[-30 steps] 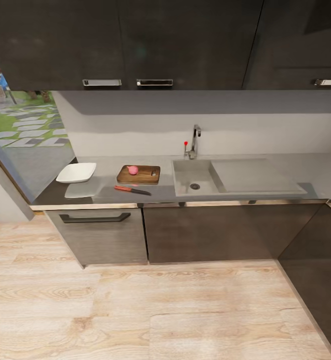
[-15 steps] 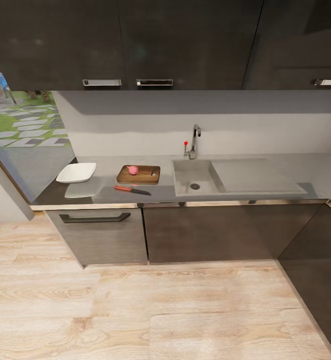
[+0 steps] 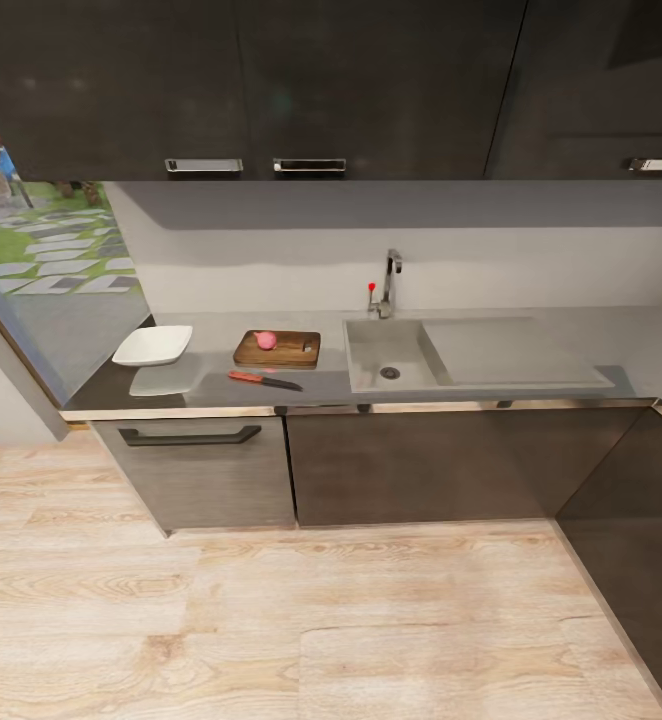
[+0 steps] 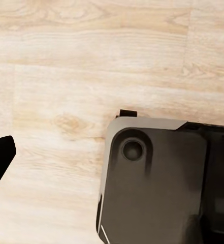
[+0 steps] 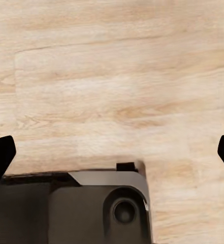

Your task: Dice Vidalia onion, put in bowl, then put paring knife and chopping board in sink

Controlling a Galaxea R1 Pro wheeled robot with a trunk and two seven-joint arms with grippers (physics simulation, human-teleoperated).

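In the head view the pink-red Vidalia onion rests on the left part of the dark-brown chopping board, which lies on the grey countertop just left of the sink. The paring knife lies flat in front of the board, its orange-red handle to the left. Further left, near the counter's end, stands the white square bowl. My right gripper is open over the wooden floor, black fingertips far apart. My left gripper hangs open over the floor, one fingertip showing.
A chrome tap stands behind the basin, with the flat drainboard to its right. Dark cabinets run below the counter and turn toward me at the right. Light wood floor separates me from the counter. My dark base sits under both wrists.
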